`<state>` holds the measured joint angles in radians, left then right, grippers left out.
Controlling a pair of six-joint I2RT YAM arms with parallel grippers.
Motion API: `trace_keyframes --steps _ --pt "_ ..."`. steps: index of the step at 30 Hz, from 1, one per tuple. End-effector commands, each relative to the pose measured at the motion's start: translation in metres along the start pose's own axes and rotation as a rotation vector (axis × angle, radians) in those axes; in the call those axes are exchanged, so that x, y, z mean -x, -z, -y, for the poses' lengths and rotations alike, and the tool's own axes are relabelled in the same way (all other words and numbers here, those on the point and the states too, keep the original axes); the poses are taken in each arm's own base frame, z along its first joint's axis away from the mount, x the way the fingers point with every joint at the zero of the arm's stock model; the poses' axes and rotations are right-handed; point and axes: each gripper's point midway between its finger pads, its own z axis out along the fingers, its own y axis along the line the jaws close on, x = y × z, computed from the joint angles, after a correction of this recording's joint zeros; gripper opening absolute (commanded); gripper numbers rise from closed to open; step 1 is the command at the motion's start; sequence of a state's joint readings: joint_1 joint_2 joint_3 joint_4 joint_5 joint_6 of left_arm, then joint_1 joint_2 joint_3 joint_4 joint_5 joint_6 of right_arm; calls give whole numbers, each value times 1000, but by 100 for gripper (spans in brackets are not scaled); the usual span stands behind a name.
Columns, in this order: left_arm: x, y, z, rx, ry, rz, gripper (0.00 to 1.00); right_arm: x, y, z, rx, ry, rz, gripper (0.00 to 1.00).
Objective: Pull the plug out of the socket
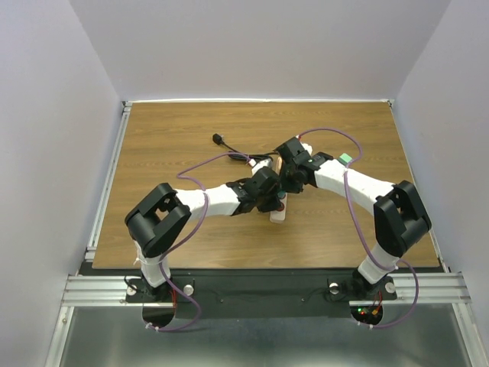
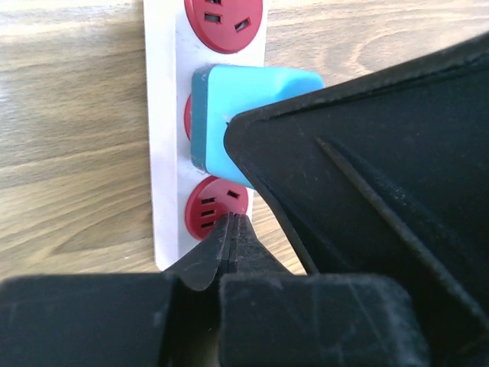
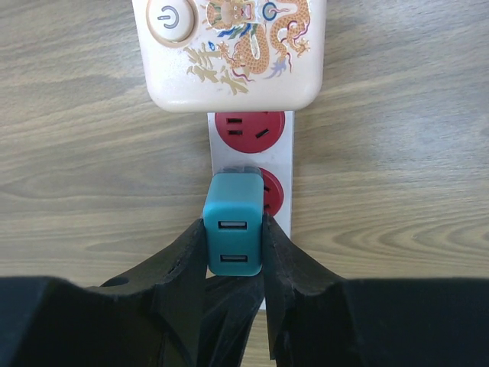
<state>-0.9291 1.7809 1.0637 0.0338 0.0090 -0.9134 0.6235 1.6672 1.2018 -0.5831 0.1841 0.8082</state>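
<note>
In the right wrist view I see the right gripper [image 3: 234, 238] clamped on the teal rectangular plastic plug [image 3: 233, 218], one finger on each side, with the plug's two USB ports facing the camera. Only this view shows the decorated switch end of the long narrow beige plastic socket strip [image 3: 289, 180]. The left wrist view shows the left gripper [image 2: 232, 229] fully closed and holding nothing, its tips at the strip's end round red outlet [image 2: 208, 212]. The plug stands over the neighbouring outlet. In the top view both wrists hide most of the plug. That view places the strip mid-way on the brown wooden table [image 1: 183, 130], with a thin black cord [image 1: 233, 147].
</note>
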Motion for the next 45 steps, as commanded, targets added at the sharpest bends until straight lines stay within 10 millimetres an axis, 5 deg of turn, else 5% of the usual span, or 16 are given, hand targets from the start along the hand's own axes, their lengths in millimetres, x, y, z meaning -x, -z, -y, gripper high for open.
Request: trace_keyframes --steps 1,7,13,25,31,41,45 --pt "-25 -13 -3 -10 13 -34 0 17 5 -30 78 -94 60 0" --pt "-58 -43 -51 122 29 -151 0 29 20 -36 105 -107 101 0" --pt "-76 -50 -86 160 88 -227 0 46 35 -47 137 -107 144 0" --pt "-83 -53 -108 167 111 -268 0 64 47 -49 112 -96 181 0" --pt "-64 -45 -96 127 105 -222 0 56 30 -38 50 -84 149 1" --pt "9 26 -30 8 -36 -15 0 42 6 -25 -18 -80 107 0" --pt "20 45 -29 60 -121 -5 0 41 2 -25 -17 -78 94 0"
